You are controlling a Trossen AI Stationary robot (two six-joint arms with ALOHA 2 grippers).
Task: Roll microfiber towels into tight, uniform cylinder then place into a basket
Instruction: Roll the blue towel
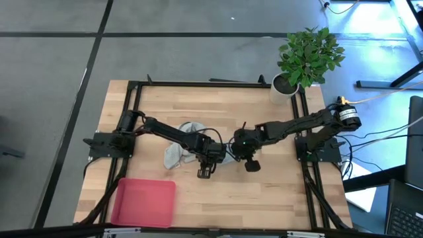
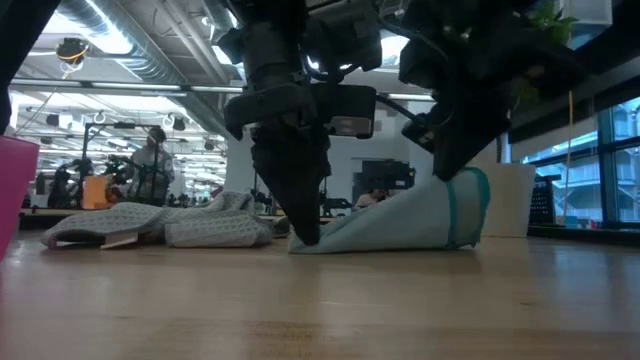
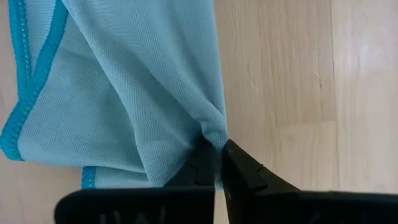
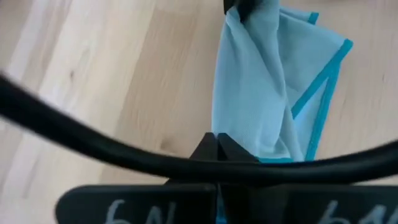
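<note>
Nearest the table's front edge, the basket [image 1: 143, 202] sits at the left corner, well apart from both arms; its pink wall [image 2: 12, 190] also shows at the edge of the low view. Farther in, near the table's middle, the left gripper [image 3: 219, 163] has its fingers pressed together on a bunched fold of the blue towel [image 3: 130, 87], tip down almost at the wood in the low view [image 2: 305, 225]. Just beside it, the right gripper [image 4: 217, 144] is likewise pinched shut on the same towel's teal-hemmed edge [image 4: 267, 93], lifting that end so the cloth [image 2: 400, 222] slopes from high at one end down to the table at the left gripper. Behind the left arm, the grey towel [image 1: 180, 147] lies crumpled and flat on the table [image 1: 277, 192], untouched. At the far right corner stands a plant [image 1: 307, 56] in a white pot [image 1: 283, 86]. Beyond the table, a person [image 2: 152, 165] shows in the room.
</note>
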